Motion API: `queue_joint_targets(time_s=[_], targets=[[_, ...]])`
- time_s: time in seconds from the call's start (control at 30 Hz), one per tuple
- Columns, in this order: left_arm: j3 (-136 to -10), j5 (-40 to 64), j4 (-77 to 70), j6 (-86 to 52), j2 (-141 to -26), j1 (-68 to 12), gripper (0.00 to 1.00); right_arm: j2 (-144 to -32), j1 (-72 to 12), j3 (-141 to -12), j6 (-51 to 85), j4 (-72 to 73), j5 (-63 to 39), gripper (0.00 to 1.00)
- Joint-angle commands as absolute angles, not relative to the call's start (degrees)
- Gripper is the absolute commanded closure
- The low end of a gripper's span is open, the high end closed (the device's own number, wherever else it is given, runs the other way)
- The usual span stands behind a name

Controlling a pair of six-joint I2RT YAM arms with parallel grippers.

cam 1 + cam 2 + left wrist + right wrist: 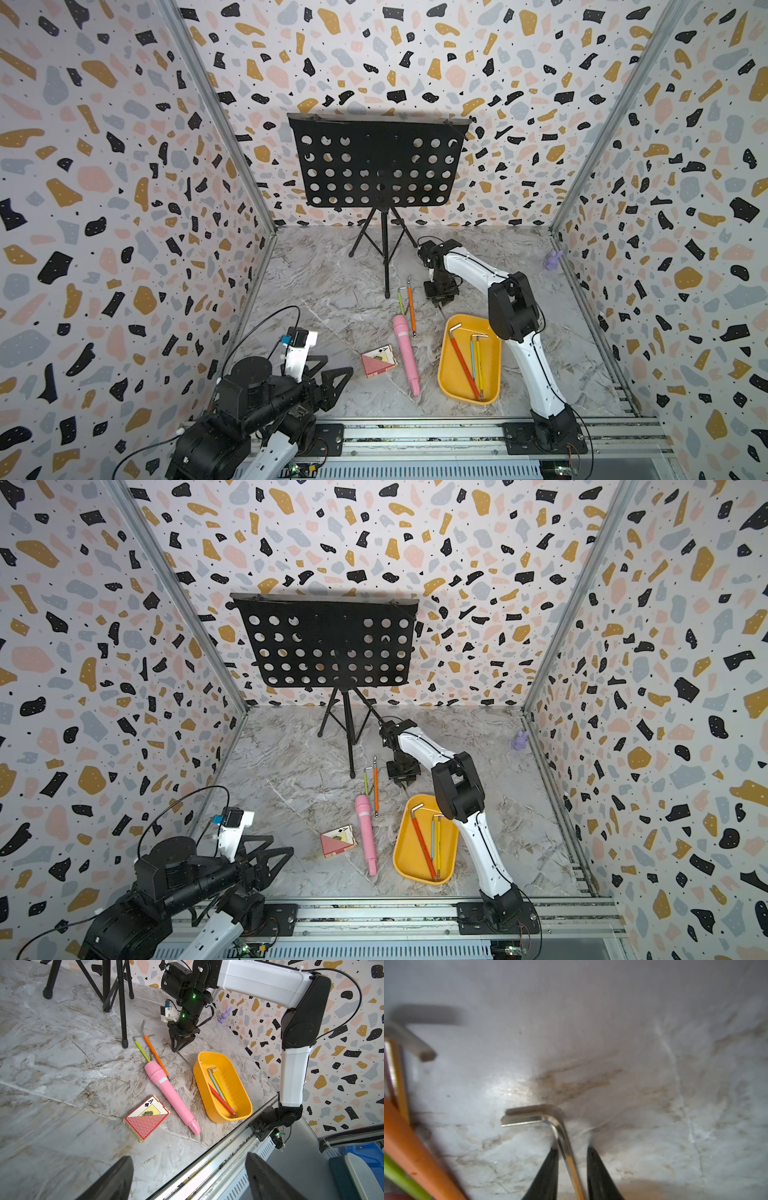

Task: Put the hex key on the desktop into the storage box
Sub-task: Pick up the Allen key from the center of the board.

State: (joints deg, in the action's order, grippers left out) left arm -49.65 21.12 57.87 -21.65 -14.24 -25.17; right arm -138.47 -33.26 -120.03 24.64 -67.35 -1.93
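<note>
Between the storage box (451,374) and the sleeved keys near the middle of the desk (324,282), the right hand (572,1150) stands tip-down over a bare silver hex key (550,1118) that lies flat on the marble. Its jaws straddle the long shaft just below the bend. 1 fingertip sits against or almost against the metal and a clear gap shows on the other side, so the hand is parted and grips nothing yet. The step in hand looks like the pinch on this key, with 3 sleeved keys, red, blue and yellow, already lying in the box. The next move calls for closing fully on the thin shaft without letting it roll or skid, then lifting it clear and carrying it to the box, which sits near. 2 more keys, the green-sleeved key (401,301) and the orange-sleeved key (411,311), lie beside the pink microphone (405,353). The left hand (189,1180) rests at the near edge, fingers spread wide and empty.
</note>
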Motion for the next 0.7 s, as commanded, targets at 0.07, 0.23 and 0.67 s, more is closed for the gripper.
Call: queue_joint_targets(time_s=[0.07, 0.23, 0.67], targets=[[-50.59, 21.62, 56.66, -21.03, -14.84, -24.92, 0.12, -141.53, -33.57, -120.57, 25.41, -69.89, -1.59, 0.89], [-50.58, 21.61, 56.69, -21.08, -14.77, -24.87, 0.11, -142.12, -33.57, -120.19, 25.56, -68.92, -1.96, 1.0], [-50.55, 21.53, 56.66, -21.09, -14.77, -24.88, 0.12, -134.56, -33.76, -119.7, 29.81, -67.54, -1.29, 1.0]])
